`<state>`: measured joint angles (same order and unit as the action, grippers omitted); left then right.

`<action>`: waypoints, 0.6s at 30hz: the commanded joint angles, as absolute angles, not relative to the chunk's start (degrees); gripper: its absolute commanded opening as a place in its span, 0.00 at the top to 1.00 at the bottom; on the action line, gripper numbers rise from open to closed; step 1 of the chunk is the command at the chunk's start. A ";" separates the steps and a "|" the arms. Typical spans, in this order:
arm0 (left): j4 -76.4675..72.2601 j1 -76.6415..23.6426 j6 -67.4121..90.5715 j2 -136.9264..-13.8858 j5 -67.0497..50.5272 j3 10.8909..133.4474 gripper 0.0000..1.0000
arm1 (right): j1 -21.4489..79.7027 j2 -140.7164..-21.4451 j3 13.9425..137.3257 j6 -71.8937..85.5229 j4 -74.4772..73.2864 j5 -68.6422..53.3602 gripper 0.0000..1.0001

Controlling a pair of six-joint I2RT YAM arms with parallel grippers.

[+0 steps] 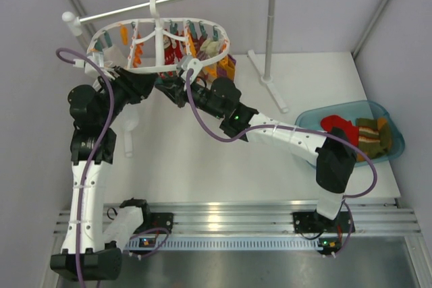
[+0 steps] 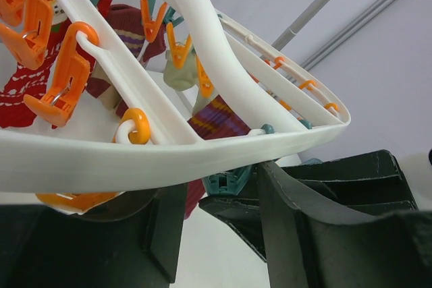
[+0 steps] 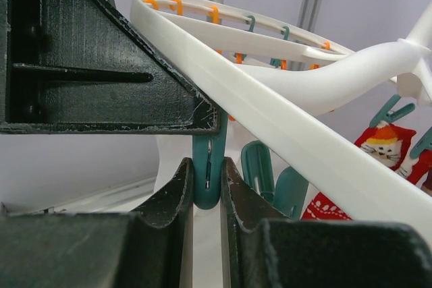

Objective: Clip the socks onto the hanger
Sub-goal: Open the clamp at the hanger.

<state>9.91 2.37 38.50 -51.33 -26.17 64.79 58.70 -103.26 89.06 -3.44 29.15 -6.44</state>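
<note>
The white oval hanger (image 1: 162, 48) hangs from a rod at the back left, with several orange and teal clips and a few socks clipped on it. My right gripper (image 3: 208, 175) is shut on a teal clip (image 3: 208, 156) under the hanger's rim (image 3: 283, 123); in the top view it (image 1: 177, 87) is below the rim's near side. My left gripper (image 2: 214, 197) is open, its fingers (image 2: 304, 220) wide apart on either side of that clip (image 2: 229, 181), just below the rim (image 2: 135, 156). Zigzag socks (image 1: 373, 136) lie in the blue basin. Neither gripper holds a sock.
The blue basin (image 1: 391, 116) at the right also holds a red sock (image 1: 337, 126). Red patterned socks (image 2: 20, 99) and a purple striped one (image 2: 219, 116) hang from the hanger. The white stand's pole (image 1: 270, 25) and foot (image 1: 273, 89) are at the back centre.
</note>
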 commanded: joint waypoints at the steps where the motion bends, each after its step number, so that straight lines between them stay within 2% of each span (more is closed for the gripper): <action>1: 2.28 2.37 37.62 -52.82 -22.94 64.86 0.50 | 61.26 -103.01 91.67 -3.69 28.57 -11.51 1.00; 9: 2.20 2.37 37.79 -53.44 -23.03 65.48 0.52 | 61.26 -103.36 91.76 -3.78 28.30 -11.42 1.00; 11: 2.20 2.29 37.97 -53.61 -22.68 65.57 0.57 | 61.26 -103.36 91.67 -3.78 28.30 -11.51 1.00; 12: 2.28 2.29 38.14 -53.79 -22.59 65.57 0.62 | 61.35 -103.36 91.67 -3.78 28.21 -11.51 1.00; 13: 2.29 2.37 38.41 -53.88 -22.33 65.57 0.71 | 61.35 -103.27 91.76 -3.87 28.21 -11.60 1.00; 15: 2.90 2.29 39.28 -54.23 -22.15 65.65 0.79 | 61.43 -103.18 91.58 -3.95 27.78 -11.60 1.00; 18: 3.86 2.37 39.73 -54.40 -21.36 65.74 0.90 | 61.26 -102.22 90.88 -4.39 26.46 -11.43 0.89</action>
<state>8.56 1.93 37.80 -53.04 -26.94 64.79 58.70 -103.31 89.06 -3.46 28.23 -5.34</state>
